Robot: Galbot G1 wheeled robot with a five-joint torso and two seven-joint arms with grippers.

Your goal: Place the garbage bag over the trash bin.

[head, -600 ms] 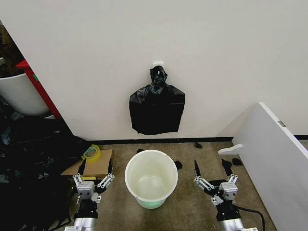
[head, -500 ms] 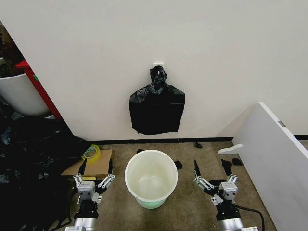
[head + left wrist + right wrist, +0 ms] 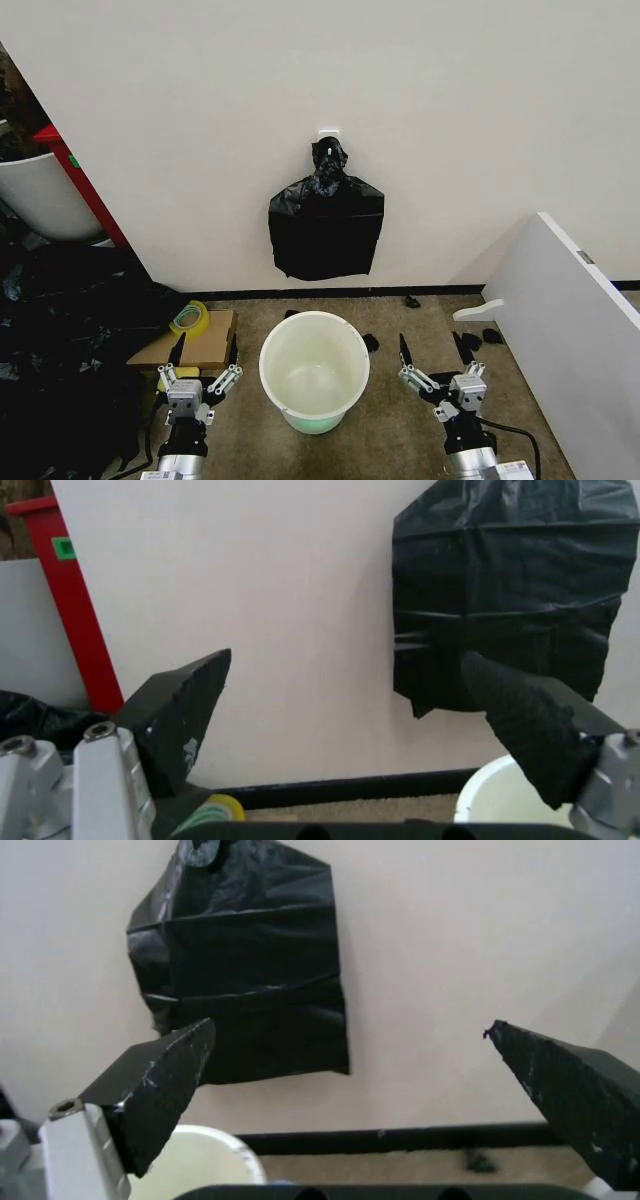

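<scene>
The trash bin [image 3: 314, 319], a round cream-white bucket with a pale green base, stands open on the floor below the wall; its rim also shows in the left wrist view [image 3: 488, 793] and the right wrist view [image 3: 216, 1153]. The garbage bag as a single loose bag is out of view. A flat black bundle of bags [image 3: 326, 228], knotted at its top, hangs from a wall hook above the bin [image 3: 505, 592] [image 3: 245, 967]. My left gripper [image 3: 206, 345] [image 3: 345, 660] is open, left of the bin. My right gripper [image 3: 430, 343] [image 3: 348, 1029] is open, right of the bin. Both point at the wall and hold nothing.
A cardboard box [image 3: 205, 345] with a yellow-green tape roll [image 3: 189, 318] lies left of the bin. A heap of dark plastic sheeting [image 3: 60, 340], a white tub [image 3: 40, 195] and a red post [image 3: 85, 190] crowd the left. A white board [image 3: 570, 320] leans at the right.
My right gripper has shifted slightly inward toward the bin. The bin and the hanging bundle have not moved.
</scene>
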